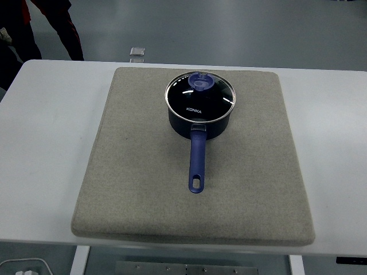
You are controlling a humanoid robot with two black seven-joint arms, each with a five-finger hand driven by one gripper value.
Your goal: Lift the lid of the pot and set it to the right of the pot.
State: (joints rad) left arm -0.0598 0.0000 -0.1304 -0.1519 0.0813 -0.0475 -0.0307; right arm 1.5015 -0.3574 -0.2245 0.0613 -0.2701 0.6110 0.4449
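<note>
A dark blue pot (200,121) stands on the back half of a beige mat (132,172), its long blue handle (196,162) pointing toward the near edge. A glass lid (200,95) with a steel rim and a blue knob (200,81) rests flat on top of the pot. Neither of my hands shows in the head view.
The mat lies on a white table (40,143). To the right of the pot the mat is bare (269,132). A small clear object (137,52) lies on the floor beyond the table's far edge. A person in dark clothing (34,28) stands at the top left.
</note>
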